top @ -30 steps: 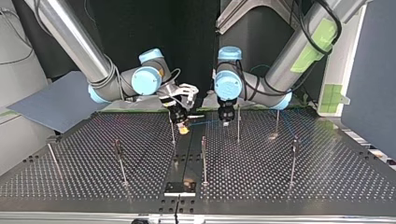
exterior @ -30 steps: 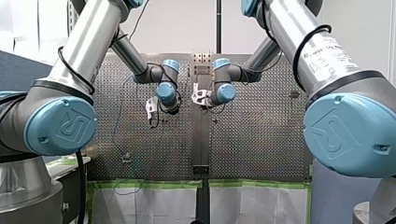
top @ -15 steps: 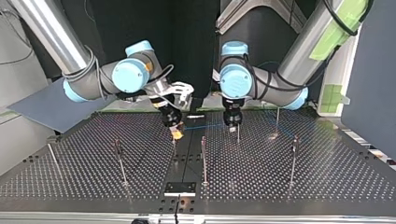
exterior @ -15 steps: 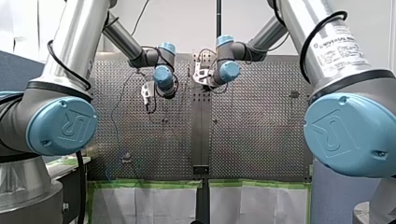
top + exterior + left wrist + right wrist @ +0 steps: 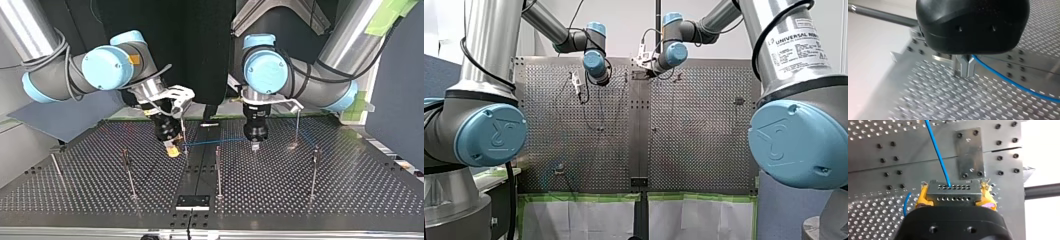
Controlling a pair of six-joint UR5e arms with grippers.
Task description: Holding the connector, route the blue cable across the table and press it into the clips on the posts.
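Already strung, not yet clipped

Nearest in the top view stands the centre post (image 5: 218,172). Just beyond its top the blue cable (image 5: 216,142) runs taut, its long axis side to side across the view. My right gripper (image 5: 172,150) clamps the connector (image 5: 953,193) between yellow pads (image 5: 922,195). My left gripper (image 5: 255,145) pinches the cable at the span's other end. Both likely need to bring the span nearer and down.

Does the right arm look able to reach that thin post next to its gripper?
Probably yes. In the top view my right gripper, shut on the connector, hangs beside the post with nothing between them; only the blue cable trails from it.
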